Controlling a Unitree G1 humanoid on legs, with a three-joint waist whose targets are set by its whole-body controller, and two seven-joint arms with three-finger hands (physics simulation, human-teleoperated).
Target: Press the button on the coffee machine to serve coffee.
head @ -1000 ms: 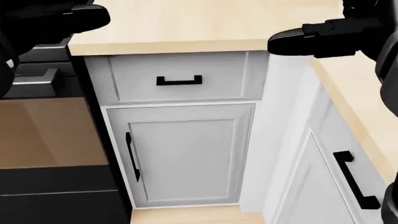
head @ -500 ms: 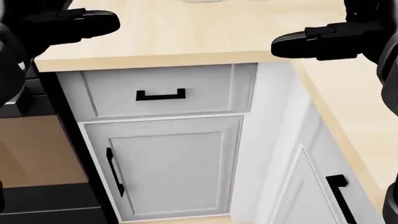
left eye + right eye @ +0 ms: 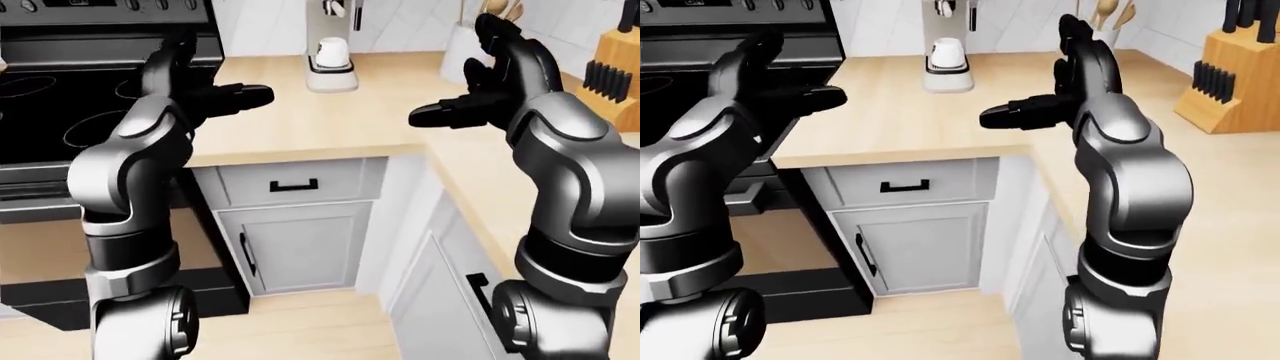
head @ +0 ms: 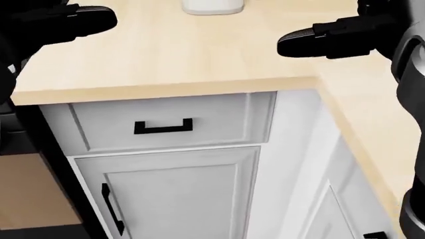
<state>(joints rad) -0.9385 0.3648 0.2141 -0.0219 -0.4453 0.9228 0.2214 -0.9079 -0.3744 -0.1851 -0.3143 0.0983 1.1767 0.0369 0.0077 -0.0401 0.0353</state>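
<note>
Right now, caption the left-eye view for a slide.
Both open black hands raised over light wooden counter; white mug under coffee machine.

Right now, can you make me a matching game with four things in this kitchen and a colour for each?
Things:
1. cup
2. knife block
3. drawer handle
4. counter

Colours:
A. black
B. orange-brown wood
C. white
D. pale beige wood

Pairs: 1-C, 2-B, 3-A, 4-D
</note>
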